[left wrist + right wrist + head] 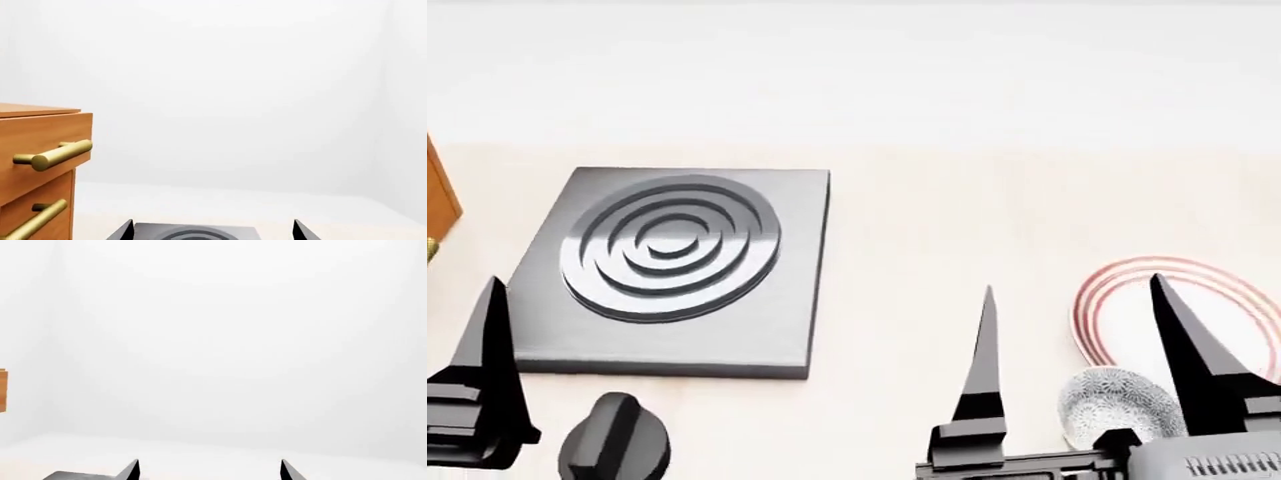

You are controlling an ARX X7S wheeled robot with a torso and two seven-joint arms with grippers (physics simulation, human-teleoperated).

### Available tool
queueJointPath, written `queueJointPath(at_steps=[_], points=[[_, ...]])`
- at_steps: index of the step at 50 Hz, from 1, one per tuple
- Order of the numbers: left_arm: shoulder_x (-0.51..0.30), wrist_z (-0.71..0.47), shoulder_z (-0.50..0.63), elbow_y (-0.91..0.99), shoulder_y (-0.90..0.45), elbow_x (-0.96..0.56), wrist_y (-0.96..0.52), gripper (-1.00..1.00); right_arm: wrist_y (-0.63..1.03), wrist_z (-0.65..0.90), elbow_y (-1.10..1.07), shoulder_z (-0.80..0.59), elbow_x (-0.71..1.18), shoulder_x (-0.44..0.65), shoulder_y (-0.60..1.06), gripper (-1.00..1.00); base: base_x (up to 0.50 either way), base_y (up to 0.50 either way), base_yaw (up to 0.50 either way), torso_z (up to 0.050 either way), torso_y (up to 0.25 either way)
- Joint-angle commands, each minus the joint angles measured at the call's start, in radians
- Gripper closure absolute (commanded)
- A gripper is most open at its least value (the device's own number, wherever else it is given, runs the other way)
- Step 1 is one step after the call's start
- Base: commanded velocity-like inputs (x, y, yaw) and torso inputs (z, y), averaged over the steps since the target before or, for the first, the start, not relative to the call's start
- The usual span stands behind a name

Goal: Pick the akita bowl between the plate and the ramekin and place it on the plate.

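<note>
An akita bowl [1110, 398], grey-and-white speckled, sits on the counter just off the near-left edge of the plate [1121, 292], a white plate with red rings. The ramekin is out of view. In the head view my right gripper [1072, 285] is open. Its two black fingers stand either side of the bowl and higher in the picture, and the right-hand finger [1194, 355] covers part of the plate. The right wrist view shows only the tips of the right gripper [209, 469], wide apart against a white wall. My left gripper [212, 230] is open and empty.
A dark grey square stove plate [681, 265] with raised rings lies left of centre, and a black knob [617, 442] lies near it. A wooden drawer cabinet [40, 135] with brass handles stands at the far left. A white wall backs the counter.
</note>
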Motion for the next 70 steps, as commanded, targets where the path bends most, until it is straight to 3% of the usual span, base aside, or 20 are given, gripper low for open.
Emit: queueJointPath(at_steps=[1,21,40,50,70], points=[[-0.028,-0.033,-0.006,0.043,-0.057,-0.058,-0.098,-1.00,0.121,0.007,-0.040,0.037,0.099,0.037,0.057,-1.00,-0.27,-0.50,0.00,0.000,0.000],[-0.052,-0.057,-0.001,0.067,-0.095,-0.099,-0.143,-1.00,0.215,0.037,-0.077,0.081,0.206,0.082,0.117,-1.00,-0.26,-0.50,0.00,0.000,0.000],[-0.060,-0.067,-0.003,0.066,-0.094,-0.114,-0.133,-1.00,0.193,0.047,-0.072,0.083,0.216,0.088,0.106,-1.00,-0.18,-0.50,0.00,0.000,0.000],[-0.063,-0.072,-0.005,0.063,-0.087,-0.116,-0.125,-1.00,0.172,0.054,-0.058,0.063,0.194,0.085,0.086,-1.00,0.00,0.00,0.00,0.000,0.000],[-0.068,-0.085,-0.009,0.047,-0.086,-0.129,-0.125,-1.00,0.128,0.057,-0.059,0.017,0.137,0.104,0.085,-1.00,0.47,-0.03,0.00,0.000,0.000]])
